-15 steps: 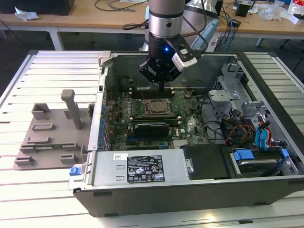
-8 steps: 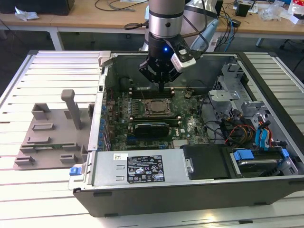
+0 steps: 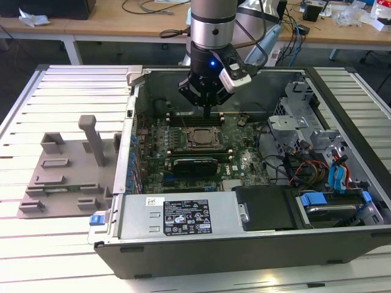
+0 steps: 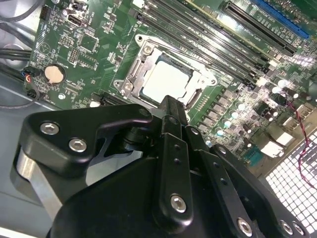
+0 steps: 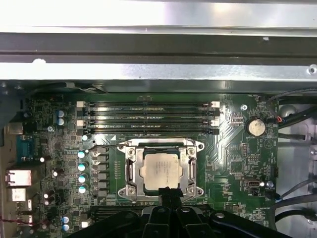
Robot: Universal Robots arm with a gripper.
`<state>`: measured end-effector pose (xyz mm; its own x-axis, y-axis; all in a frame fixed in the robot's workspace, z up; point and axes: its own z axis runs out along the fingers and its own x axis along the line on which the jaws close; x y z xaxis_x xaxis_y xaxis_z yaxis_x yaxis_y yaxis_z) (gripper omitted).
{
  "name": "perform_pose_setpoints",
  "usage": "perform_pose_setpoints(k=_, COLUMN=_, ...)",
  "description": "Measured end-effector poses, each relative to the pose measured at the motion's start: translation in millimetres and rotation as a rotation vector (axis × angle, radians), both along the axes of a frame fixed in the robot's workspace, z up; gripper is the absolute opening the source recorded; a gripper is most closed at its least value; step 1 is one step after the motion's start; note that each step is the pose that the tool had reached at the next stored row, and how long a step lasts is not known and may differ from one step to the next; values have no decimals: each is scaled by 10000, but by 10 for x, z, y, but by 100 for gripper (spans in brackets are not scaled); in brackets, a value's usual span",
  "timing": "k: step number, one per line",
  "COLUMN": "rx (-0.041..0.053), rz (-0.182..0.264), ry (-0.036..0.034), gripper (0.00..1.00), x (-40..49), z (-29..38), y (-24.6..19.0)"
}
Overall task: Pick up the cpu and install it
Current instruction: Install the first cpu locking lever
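Closest to the lens in the exterior view: labelled power supply, boxed into the near wall of an open computer case lying on its side. Inside the case, a green motherboard with the CPU socket at its middle; beyond the socket, memory slots; on the near side of the socket, a dark expansion card; well off to the exterior view's right of the socket, a drive bay with blue tabs and a bundle of cables. Outside the case, far to the exterior view's left of the socket, a grey plastic fixture on the slatted table. Gripper hanging just above the socket's far edge, fingers pressed together, nothing between them.

Seen in the second wrist view: black gripper links up close, fingers closed flat against each other, tip just beside the socket frame. Within the socket, the cpu, silvery top up, lying flat in its metal frame. Round coin cell apart from the socket; memory slots on the socket's other side.

Seen in the first wrist view: gripper tip closed at the socket frame's edge, empty. Seated in the socket, the cpu, square and level. Four memory slots alongside the socket, coin cell off to one side, metal case wall past the slots.
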<state>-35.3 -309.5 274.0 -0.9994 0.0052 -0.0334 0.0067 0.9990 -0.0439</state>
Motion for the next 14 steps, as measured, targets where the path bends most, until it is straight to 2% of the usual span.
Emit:
perform_pose_setpoints(k=7, rx=-17, rz=-1, ry=-1, gripper=11, x=-86, z=-1, y=1)
perform_pose_setpoints(k=14, rx=-17, rz=0, ry=-1, gripper=11, x=-135, z=-3, y=1)
